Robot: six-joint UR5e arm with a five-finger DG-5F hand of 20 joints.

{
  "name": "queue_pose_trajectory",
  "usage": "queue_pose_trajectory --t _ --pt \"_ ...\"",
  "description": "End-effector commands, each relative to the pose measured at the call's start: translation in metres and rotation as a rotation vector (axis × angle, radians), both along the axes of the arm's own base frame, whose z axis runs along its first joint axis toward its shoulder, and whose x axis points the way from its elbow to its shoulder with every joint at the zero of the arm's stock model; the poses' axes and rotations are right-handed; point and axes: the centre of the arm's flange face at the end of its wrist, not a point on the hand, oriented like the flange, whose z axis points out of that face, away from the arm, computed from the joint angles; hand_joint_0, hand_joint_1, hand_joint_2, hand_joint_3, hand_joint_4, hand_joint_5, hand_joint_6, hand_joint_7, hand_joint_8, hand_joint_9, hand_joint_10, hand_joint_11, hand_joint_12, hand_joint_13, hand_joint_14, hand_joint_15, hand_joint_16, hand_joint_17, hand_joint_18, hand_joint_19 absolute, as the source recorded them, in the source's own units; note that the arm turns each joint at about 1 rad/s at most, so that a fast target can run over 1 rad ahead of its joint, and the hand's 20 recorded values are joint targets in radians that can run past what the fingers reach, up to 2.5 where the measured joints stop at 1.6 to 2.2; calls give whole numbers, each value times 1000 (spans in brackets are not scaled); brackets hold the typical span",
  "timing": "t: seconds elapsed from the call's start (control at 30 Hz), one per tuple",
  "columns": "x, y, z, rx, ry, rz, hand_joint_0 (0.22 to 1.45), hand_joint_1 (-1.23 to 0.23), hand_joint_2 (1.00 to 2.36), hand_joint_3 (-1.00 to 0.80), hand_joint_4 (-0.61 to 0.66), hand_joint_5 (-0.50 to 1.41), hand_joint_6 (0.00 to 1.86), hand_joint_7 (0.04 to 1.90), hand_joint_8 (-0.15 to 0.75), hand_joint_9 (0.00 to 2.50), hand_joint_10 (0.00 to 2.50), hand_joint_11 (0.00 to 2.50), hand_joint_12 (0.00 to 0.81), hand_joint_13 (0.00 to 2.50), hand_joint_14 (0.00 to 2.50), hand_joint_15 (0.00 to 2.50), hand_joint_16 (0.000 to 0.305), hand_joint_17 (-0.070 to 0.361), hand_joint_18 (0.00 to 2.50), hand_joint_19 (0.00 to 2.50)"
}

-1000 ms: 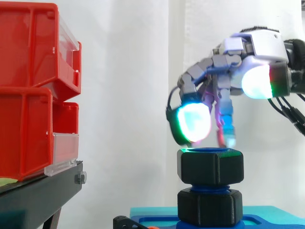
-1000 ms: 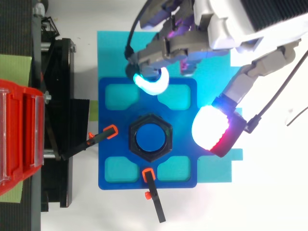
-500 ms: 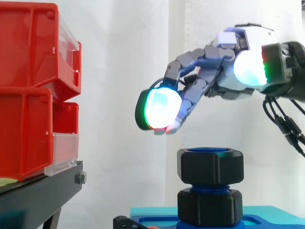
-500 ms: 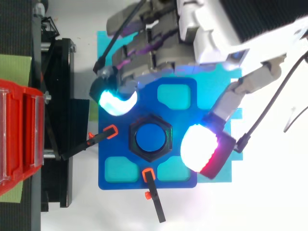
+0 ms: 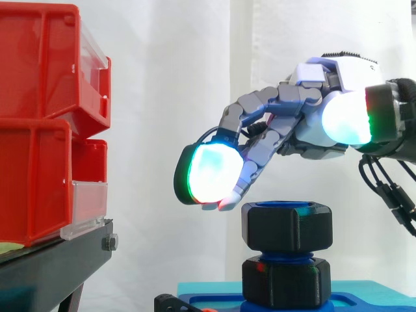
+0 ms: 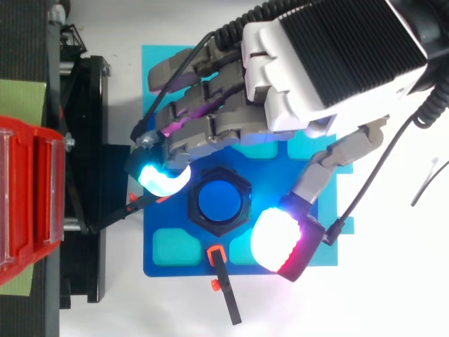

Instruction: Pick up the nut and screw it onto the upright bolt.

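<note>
A black hex nut (image 5: 286, 226) sits at the top of the upright blue bolt (image 6: 219, 201), above a second black nut (image 5: 286, 281) at the bolt's foot. From above, the top nut (image 6: 219, 229) rings the bolt's blue end. My hand (image 5: 325, 123) hovers just above the nut, open, with its fingers stretched out and down to the left. The glowing fingertips (image 5: 208, 174) hang beside the nut's upper left edge, apart from it. In the top view the fingers (image 6: 163, 181) lie left of the nut and the thumb pad (image 6: 280, 239) lies to its lower right. The hand holds nothing.
The bolt stands on a blue base plate (image 6: 158, 263) over a cyan mat (image 6: 158, 63). Two black clamps with orange tips (image 6: 221, 281) (image 6: 144, 201) hold the plate. Red bins (image 5: 39, 117) on a black stand (image 5: 52, 266) are at the left.
The fingers have uncurled and stretched out. The hand has shifted a little to the left, at about the same height.
</note>
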Motion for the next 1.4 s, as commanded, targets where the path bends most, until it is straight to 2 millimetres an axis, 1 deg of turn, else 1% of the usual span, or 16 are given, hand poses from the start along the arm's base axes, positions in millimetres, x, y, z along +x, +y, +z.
queue_pose_trajectory --t 0.0,0.2,0.37,0.6,1.37 --pt "2 0 -6 -2 0 -1 485 -408 1000 -500 259 -91 502 702 309 810 0 0 399 650 0 0 66 148 415 0" --pt "2 0 -10 -3 4 -1 487 -407 1000 -500 264 -88 502 713 311 816 0 0 399 663 0 0 65 147 430 0" --pt "3 0 -9 -7 -10 -1 488 -407 1000 -500 263 -85 503 722 314 824 0 0 394 677 0 0 65 145 439 0" --pt "5 8 -9 4 0 -5 496 -414 1000 -500 268 -82 503 735 320 848 0 0 395 694 0 0 63 141 474 0" --pt "3 19 -13 10 40 -1 507 -442 1000 -500 278 -76 503 773 321 894 0 0 396 729 0 0 61 137 516 0"
